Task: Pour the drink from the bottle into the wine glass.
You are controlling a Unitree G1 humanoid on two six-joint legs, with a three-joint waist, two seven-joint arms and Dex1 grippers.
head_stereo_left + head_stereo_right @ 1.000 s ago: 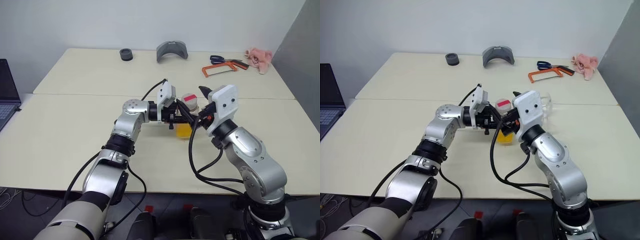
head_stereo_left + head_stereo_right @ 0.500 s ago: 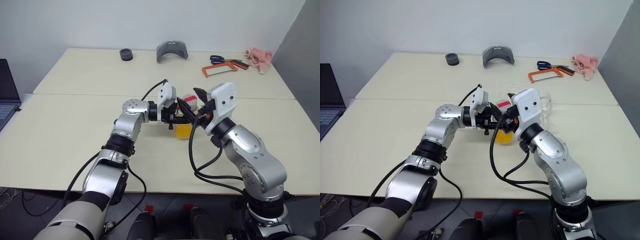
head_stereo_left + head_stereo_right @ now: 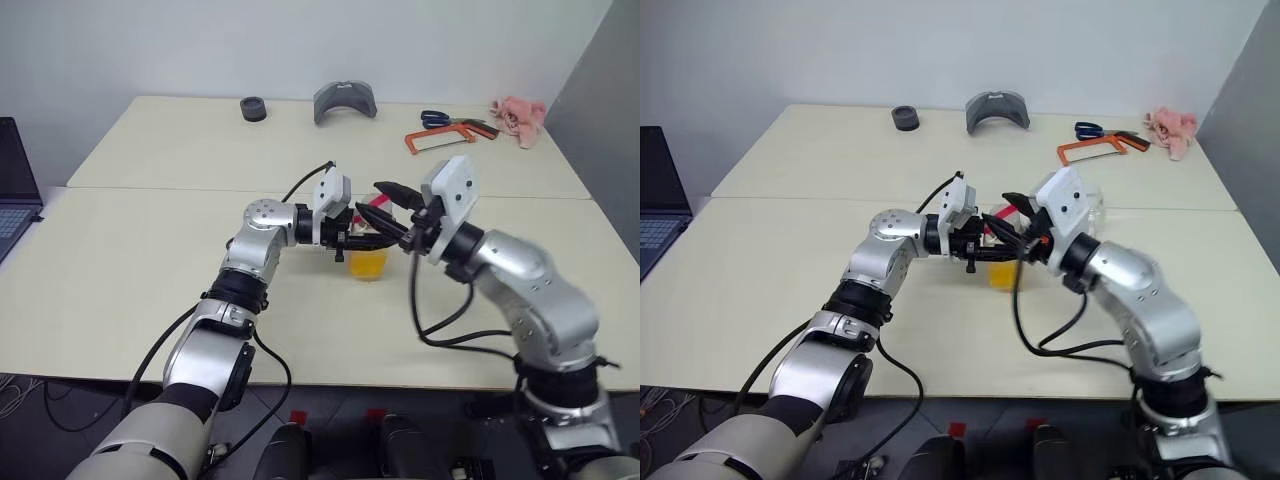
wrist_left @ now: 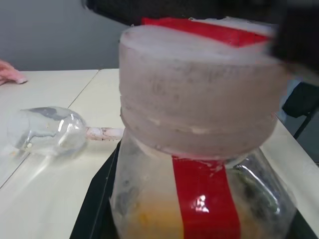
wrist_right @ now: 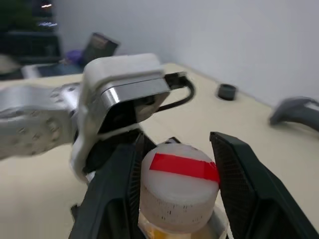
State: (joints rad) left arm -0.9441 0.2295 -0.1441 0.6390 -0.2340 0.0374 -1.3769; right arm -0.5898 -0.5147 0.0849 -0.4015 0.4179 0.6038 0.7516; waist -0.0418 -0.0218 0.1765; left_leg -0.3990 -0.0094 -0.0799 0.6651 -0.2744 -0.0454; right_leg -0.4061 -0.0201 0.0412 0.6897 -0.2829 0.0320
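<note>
The left pincer (image 3: 352,238) is clamping the bottle (image 4: 199,164) high on its body, its black fingers pressing against the clear plastic, and it is pointing sideways toward the right arm. The right pincer (image 5: 177,174) is reaching in level from the other side with its two black fingers (image 5: 239,179) straddling the cap (image 5: 178,185), one on each side; the fingers are closed on the cap, clamping it. The cap is white with a red strip across its top and is sitting on the bottle's neck. The bottle is standing upright near the middle of the tabletop (image 3: 150,240), with a red label strip running down its side and the drink (image 3: 367,264) showing orange-yellow in its lower part.

Just beyond the bottle, the wine glass (image 4: 47,130) is lying on its side on the tabletop, its bowl clear and its stem pointing toward the bottle.

Along the far edge of the tabletop, well apart from the arms, a black ring (image 3: 253,108), a grey curved piece (image 3: 344,101), an orange hacksaw (image 3: 440,139), scissors (image 3: 436,118) and a pink cloth (image 3: 518,115) are lying. A laptop (image 3: 15,185) is resting off to the left.
</note>
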